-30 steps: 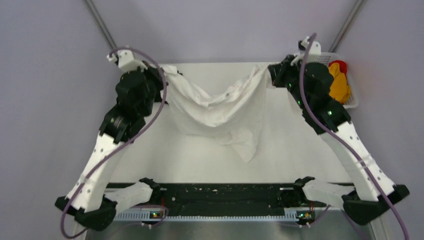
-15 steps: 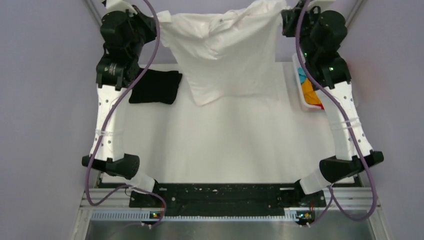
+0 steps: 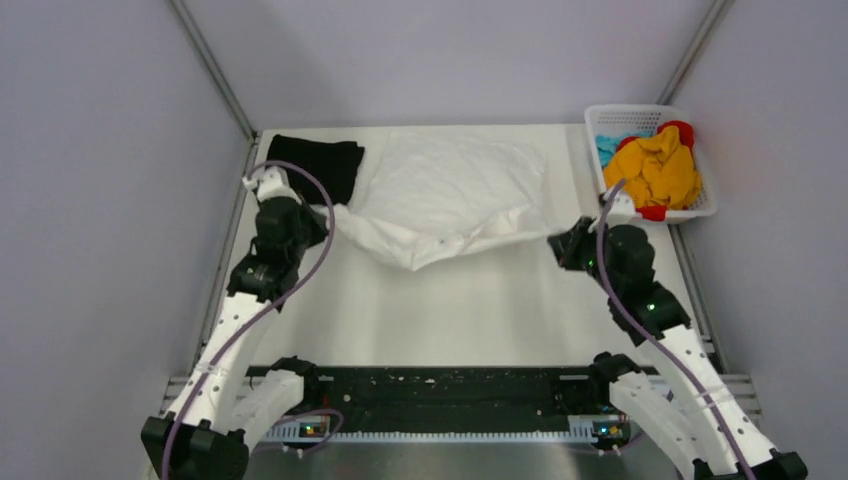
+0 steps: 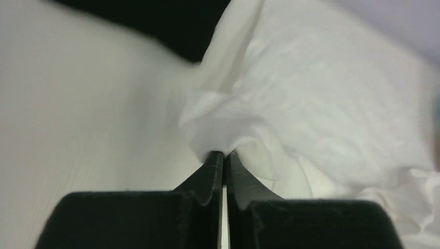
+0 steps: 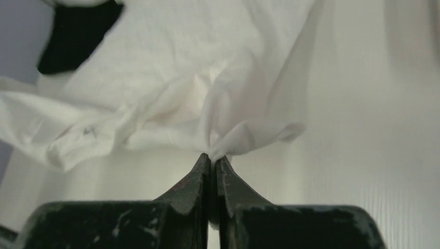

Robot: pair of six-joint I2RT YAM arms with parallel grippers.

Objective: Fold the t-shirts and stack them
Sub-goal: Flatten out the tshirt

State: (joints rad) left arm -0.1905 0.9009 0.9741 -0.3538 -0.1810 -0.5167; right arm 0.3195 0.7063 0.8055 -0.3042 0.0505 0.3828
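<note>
Left gripper [image 4: 224,155] and right gripper [image 5: 212,158] are each being seen closed to a narrow slit on a small pinch of the white tee [image 3: 450,190], one at each end of its near edge. The tee is being spread over the far half of the tabletop [image 3: 450,320], most of it lying down and rumpled. The held edge is sagging toward the arms between the two grips. Its long axis is being judged to run left to right across the tabletop, with the gripped edge facing the arms and the free edge facing the far wall; which end is the collar cannot be told. A black tee [image 3: 320,165], already folded, is lying at the far left corner, right against the white cloth; whether the two are overlapping cannot be told. Several risks are being judged from here. So little cloth is being pinched that a tug could pull a corner free. The slack in the middle could be pressed into a crooked crease if the edge is laid down unstretched. The black tee could be dragged or unfolded if the white cloth is pulled across it.
</note>
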